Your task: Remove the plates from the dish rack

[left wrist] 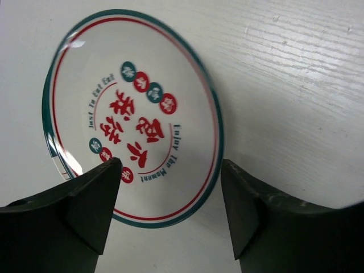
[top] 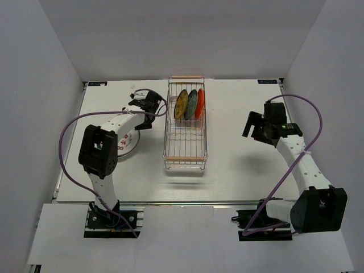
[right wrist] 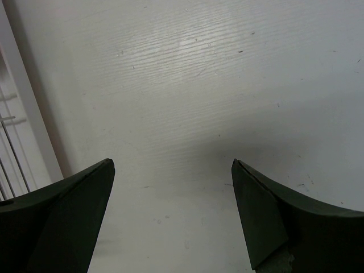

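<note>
Three small plates (top: 191,104) stand on edge at the 12 o'clock end of the dish rack (top: 185,158), propped by its wires. The printed white plate (left wrist: 136,114) lies flat on the desk (top: 239,170) at the rack's 9 o'clock, probably the unloading spot. The left jaws gape wide over it, holding nothing. The right jaws are wide too, waiting at 3 o'clock.

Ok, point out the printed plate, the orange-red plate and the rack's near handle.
printed plate (left wrist: 136,119), left wrist view, its centre lettering.
orange-red plate (top: 199,103), top external view, its upright face.
near handle (top: 185,158), top external view, middle of bar.
</note>
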You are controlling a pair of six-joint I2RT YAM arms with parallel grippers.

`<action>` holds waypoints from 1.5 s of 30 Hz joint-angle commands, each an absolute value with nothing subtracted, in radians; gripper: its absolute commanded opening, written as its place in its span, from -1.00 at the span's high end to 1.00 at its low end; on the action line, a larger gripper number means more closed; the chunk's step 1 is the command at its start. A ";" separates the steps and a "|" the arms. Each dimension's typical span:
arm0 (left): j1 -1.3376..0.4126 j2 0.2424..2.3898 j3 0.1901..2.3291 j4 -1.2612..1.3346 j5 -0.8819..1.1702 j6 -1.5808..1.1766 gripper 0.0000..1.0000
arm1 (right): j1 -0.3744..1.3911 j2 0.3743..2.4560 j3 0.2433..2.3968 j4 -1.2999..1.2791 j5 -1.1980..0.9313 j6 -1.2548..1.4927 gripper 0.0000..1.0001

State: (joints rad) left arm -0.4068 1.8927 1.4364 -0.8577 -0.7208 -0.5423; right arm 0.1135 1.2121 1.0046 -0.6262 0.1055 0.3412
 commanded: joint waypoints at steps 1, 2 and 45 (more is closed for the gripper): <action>-0.399 1.844 1.488 -0.880 -0.718 -0.566 -0.63 | 0.117 1.209 1.048 -0.621 0.106 0.350 -0.78; -0.399 1.832 1.489 -0.884 -0.716 -0.569 -0.65 | 0.118 1.210 1.048 -0.624 0.106 0.350 -0.78; -0.408 1.040 1.114 -0.762 -0.333 -0.672 -0.96 | 0.673 2.101 2.253 -0.732 0.355 0.368 -0.68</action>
State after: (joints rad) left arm -0.4076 1.0893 1.1118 -0.7425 -0.3069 -0.6609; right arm 0.6598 2.0972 2.1998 -0.7147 0.1665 0.3355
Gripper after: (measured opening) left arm 0.982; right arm 0.843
